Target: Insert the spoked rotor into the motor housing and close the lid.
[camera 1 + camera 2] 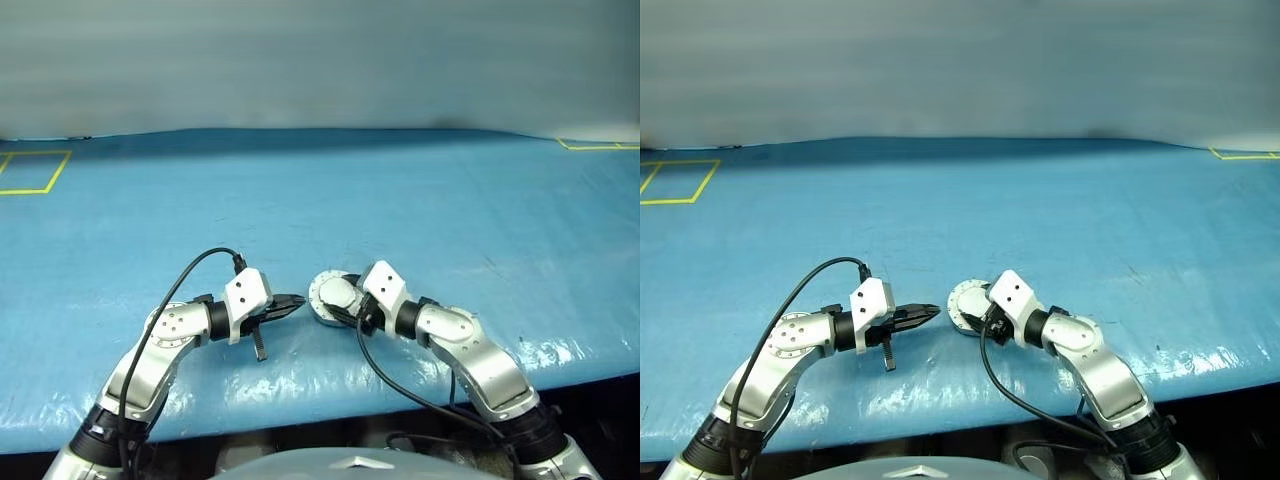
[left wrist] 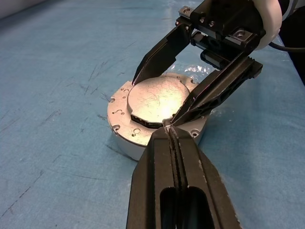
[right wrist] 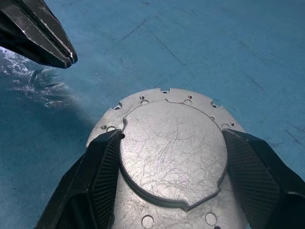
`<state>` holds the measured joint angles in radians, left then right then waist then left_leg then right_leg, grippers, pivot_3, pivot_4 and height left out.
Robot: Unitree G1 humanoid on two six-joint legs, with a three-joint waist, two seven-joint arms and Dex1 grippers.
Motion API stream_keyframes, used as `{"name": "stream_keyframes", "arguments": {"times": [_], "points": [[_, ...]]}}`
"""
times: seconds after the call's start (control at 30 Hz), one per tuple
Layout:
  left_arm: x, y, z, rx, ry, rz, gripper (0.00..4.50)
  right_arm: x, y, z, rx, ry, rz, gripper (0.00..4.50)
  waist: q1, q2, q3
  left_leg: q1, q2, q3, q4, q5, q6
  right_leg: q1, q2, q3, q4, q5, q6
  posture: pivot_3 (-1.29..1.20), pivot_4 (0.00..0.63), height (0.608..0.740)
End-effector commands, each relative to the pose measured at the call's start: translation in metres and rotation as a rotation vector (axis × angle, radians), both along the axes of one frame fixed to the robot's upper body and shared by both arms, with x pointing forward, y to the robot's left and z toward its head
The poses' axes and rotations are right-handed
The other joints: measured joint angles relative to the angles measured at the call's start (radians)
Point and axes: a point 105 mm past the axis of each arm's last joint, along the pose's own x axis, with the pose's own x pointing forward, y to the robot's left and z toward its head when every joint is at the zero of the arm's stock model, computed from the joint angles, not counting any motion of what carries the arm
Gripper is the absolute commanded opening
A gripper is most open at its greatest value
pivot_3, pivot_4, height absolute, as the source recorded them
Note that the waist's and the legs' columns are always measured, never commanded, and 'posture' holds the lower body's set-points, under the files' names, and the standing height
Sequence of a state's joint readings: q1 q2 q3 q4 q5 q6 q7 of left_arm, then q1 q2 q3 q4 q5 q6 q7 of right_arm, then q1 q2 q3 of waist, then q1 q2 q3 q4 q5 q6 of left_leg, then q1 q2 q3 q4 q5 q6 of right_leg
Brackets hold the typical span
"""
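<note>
The motor housing (image 2: 125, 138), a round silver case with a holed flange, sits on the blue table close to the front edge. The lid (image 3: 171, 157), a scratched grey disc, lies flat on top of it, with a dark gap under its near edge. My right gripper (image 3: 172, 136) straddles the lid, a ribbed pad pressed to each side of it. My left gripper (image 2: 170, 131) is shut with nothing in it, its tip just beside the housing's flange. The spoked rotor is hidden.
A blue sheet (image 1: 400, 210) covers the table, crinkled and shiny along the front edge (image 1: 300, 400) near my arms. Yellow tape squares mark the far left (image 1: 30, 170) and far right (image 1: 595, 145) corners. A grey wall stands behind.
</note>
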<state>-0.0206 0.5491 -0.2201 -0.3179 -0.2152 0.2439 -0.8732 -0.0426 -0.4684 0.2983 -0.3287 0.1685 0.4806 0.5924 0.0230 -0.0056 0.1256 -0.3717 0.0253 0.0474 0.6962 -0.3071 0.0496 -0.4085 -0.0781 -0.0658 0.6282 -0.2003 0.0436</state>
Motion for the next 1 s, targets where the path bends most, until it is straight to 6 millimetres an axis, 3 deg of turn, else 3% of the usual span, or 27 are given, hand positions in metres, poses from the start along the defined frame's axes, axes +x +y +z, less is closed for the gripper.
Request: {"name": "stream_keyframes", "arguments": {"times": [0.03,0.2,0.47,0.63,1.0], "points": [[0.000,-0.004,0.008,-0.018,-0.038,-0.016,0.00,-0.014,-0.046,-0.046,-0.112,0.190,-0.144,3.02,0.010,0.000,0.000,0.000,0.000,0.000,0.000,0.000,0.000,0.000,0.000,0.000,0.000,0.000,0.000,0.00,0.150,0.740],[0.000,-0.006,0.007,-0.020,-0.037,-0.023,0.00,-0.009,-0.042,-0.027,-0.043,0.076,-0.138,3.02,0.019,0.001,0.001,-0.005,-0.002,-0.001,0.000,-0.002,0.003,-0.003,-0.002,-0.001,-0.002,0.000,0.000,0.00,0.150,0.740],[0.001,-0.007,0.008,-0.018,-0.043,-0.037,0.00,0.000,-0.032,-0.015,0.000,0.005,-0.155,3.02,0.013,0.002,0.004,-0.006,-0.003,-0.001,0.000,-0.003,0.004,-0.004,-0.002,0.000,-0.003,-0.001,0.001,0.00,0.150,0.740],[0.002,-0.008,0.008,-0.017,-0.048,-0.035,0.00,0.012,-0.044,-0.024,-0.045,0.017,-0.247,3.02,0.007,0.004,0.006,-0.006,-0.002,0.000,0.000,-0.003,0.004,-0.005,-0.002,0.000,-0.003,-0.001,0.001,0.00,0.150,0.740],[0.003,-0.008,0.006,-0.008,-0.060,-0.028,0.00,0.034,0.012,0.003,0.193,0.003,-0.232,3.02,-0.019,0.007,0.010,-0.007,0.000,0.001,-0.001,-0.003,0.003,-0.005,0.001,0.001,-0.001,0.000,0.001,0.00,0.150,0.740]]}}
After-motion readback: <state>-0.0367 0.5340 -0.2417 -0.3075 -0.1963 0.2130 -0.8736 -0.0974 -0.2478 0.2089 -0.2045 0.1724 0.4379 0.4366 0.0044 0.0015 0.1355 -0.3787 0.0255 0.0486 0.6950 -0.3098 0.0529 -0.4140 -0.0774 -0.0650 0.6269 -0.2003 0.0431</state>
